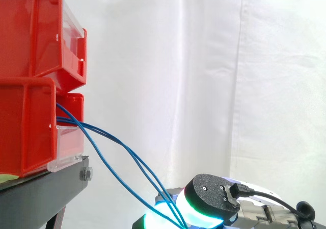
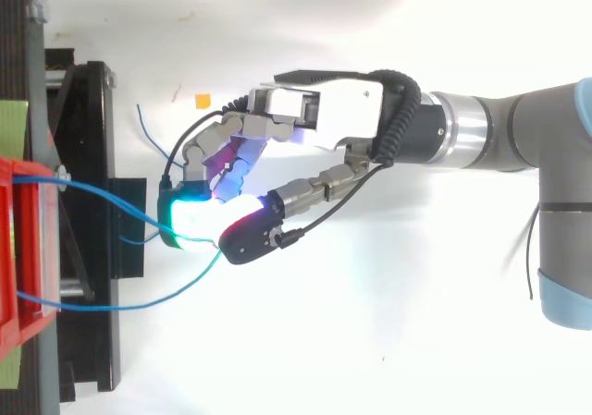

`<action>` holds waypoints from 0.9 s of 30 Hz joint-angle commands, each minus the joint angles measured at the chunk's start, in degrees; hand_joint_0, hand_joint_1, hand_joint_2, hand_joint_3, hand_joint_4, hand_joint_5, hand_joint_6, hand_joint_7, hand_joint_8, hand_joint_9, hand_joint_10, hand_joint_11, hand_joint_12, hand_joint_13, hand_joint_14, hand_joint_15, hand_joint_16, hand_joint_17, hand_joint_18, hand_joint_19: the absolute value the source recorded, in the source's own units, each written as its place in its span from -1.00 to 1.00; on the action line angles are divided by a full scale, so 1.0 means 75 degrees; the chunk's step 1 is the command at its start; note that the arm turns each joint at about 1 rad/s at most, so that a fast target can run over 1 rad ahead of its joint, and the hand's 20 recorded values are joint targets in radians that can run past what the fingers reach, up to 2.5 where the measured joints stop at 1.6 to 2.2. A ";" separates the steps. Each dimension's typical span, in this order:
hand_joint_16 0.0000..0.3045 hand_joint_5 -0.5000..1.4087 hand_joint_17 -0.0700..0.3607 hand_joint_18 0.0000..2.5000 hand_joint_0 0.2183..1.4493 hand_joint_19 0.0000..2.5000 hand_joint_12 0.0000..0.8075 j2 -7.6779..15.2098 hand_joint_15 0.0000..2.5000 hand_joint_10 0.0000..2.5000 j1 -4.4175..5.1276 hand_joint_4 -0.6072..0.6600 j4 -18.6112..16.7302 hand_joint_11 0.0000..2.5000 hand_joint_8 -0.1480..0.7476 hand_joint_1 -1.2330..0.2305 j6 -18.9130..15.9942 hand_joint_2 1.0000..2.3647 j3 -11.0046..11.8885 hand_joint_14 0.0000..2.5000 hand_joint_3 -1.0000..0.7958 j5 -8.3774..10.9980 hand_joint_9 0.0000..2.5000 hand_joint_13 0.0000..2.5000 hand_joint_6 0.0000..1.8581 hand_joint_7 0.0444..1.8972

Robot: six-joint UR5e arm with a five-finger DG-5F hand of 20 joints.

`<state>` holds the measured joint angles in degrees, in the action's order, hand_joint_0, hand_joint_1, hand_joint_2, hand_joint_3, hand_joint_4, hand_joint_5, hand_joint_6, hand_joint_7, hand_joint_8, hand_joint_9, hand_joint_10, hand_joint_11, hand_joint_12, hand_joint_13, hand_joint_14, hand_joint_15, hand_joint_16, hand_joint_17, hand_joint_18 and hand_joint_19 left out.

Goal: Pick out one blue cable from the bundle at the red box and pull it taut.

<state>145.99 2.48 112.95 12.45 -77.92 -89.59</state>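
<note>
A white curtain (image 1: 204, 60) is hanging behind the work, and stacked red bins (image 1: 30, 35) are sitting on a black stand (image 1: 41, 193) at the left of the side view. Blue cables (image 2: 111, 309) are coming out of the lower bin and sloping down and away from it to the hand (image 2: 277, 119), which is hanging low, well clear of the stand. From above, the arm is reaching in from the right. The hand's fingers are curling in against the thumb, and the glowing cyan and green pads (image 2: 190, 221) are pinching the blue cables where these meet them. One cable is running nearly straight from the bin to the pads; another is bowing out in a slack loop before rising to them. A short loose piece of blue wire (image 2: 153, 133) and a small orange scrap (image 2: 202, 101) are lying on the white floor beside the hand.
</note>
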 commanded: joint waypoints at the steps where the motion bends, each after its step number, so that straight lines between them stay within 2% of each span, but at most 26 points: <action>1: -0.54 -0.61 0.06 -0.38 -0.35 -0.58 0.20 0.0000 -0.74 -0.98 -0.0003 0.36 0.0034 -0.48 0.18 -0.05 -0.0078 -0.99 0.0007 -0.99 0.09 0.0016 -0.06 -0.33 -0.08 -0.08; 3: -0.60 -0.61 -0.04 -0.43 -0.38 -0.53 0.10 0.0000 -0.72 -0.98 -0.0003 0.31 0.0128 -0.46 0.09 -0.12 -0.0277 -0.98 0.0019 -0.99 -0.13 0.0039 -0.07 -0.35 -0.13 -0.02; 5: -0.61 -0.61 -0.06 -0.45 -0.41 -0.52 0.07 0.0000 -0.72 -0.98 0.0009 0.30 0.0175 -0.45 0.07 -0.12 -0.0324 -0.98 0.0019 -0.99 -0.24 0.0039 -0.08 -0.36 -0.16 0.00; 11: -0.60 -0.60 -0.04 -0.43 -0.47 -0.52 0.10 0.0000 -0.71 -0.98 0.0021 0.32 0.0327 -0.46 0.09 -0.12 -0.0371 -1.00 0.0030 -0.99 -0.44 0.0051 -0.07 -0.34 -0.21 0.05; 16: -0.60 -0.59 -0.04 -0.40 -0.48 -0.51 0.10 0.0000 -0.70 -0.98 0.0032 0.31 0.0327 -0.45 0.09 -0.27 -0.0382 -1.00 0.0030 -0.99 -0.44 0.0051 -0.05 -0.31 -0.20 0.06; 19: -0.62 -0.61 -0.07 -0.40 -0.38 -0.51 0.07 0.0000 -0.68 -0.98 0.0044 0.26 0.0350 -0.43 0.05 -0.38 -0.0382 -1.00 0.0030 -0.99 -0.44 0.0051 -0.05 -0.30 -0.14 0.01; 21: -0.62 -0.63 -0.08 -0.40 -0.29 -0.51 0.05 0.0000 -0.68 -0.98 0.0068 0.20 0.0374 -0.40 0.03 -0.41 -0.0382 -0.99 0.0030 -0.99 -0.34 0.0051 -0.05 -0.29 -0.09 0.00; 24: -0.63 -0.63 -0.08 -0.38 -0.31 -0.51 0.05 -0.0012 -0.67 -0.98 0.0079 0.14 0.0386 -0.39 0.03 -0.41 -0.0382 -0.97 0.0030 -0.99 -0.19 0.0051 -0.03 -0.27 -0.05 -0.03; 27: -0.63 -0.63 -0.08 -0.38 -0.33 -0.50 0.06 0.0000 -0.66 -0.98 0.0079 0.11 0.0386 -0.39 0.05 -0.39 -0.0382 -0.97 0.0054 -0.99 -0.12 0.0051 -0.02 -0.26 -0.03 -0.03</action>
<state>145.94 3.03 115.80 9.58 -77.67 -89.21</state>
